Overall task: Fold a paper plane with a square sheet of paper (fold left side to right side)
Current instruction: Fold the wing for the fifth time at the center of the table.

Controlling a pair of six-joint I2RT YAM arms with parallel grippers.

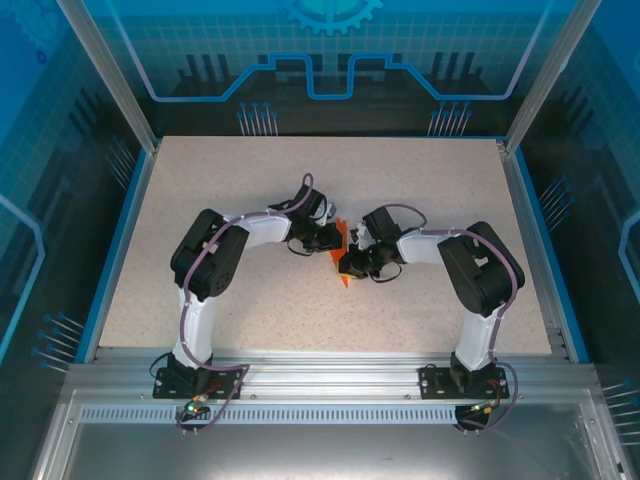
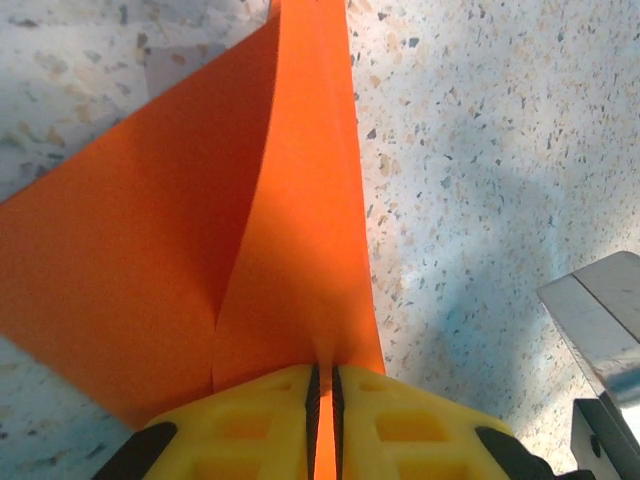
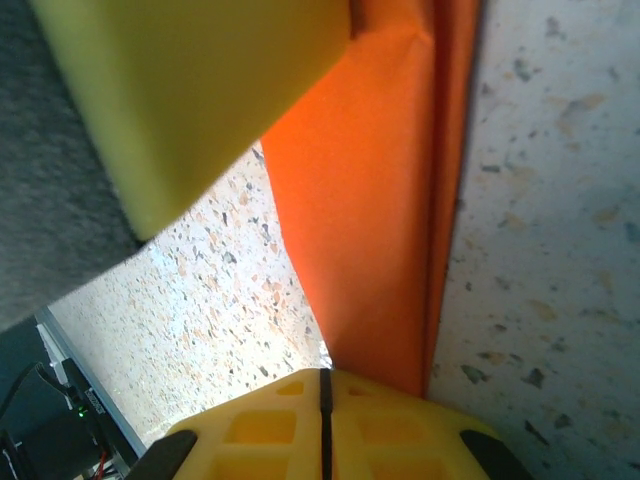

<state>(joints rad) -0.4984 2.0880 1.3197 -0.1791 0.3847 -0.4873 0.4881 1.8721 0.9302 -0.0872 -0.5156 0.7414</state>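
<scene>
The left gripper (image 2: 323,378) is pinched nearly closed on the square sheet of paper (image 2: 150,260), whose raised fold runs up from between its jaws. The right gripper (image 3: 325,380) is closed at the sheet's edge — whether it grips the paper cannot be told. The sheet lies mid-way across the table (image 1: 450,180), between the two arms.

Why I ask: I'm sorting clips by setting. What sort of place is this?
Probably a purpose-built robot work cell or demo booth, not a home: a speckled beige tabletop, an aluminium-profile frame along its near edge, and blue translucent wall panels printed with circuit-like graphics.
</scene>
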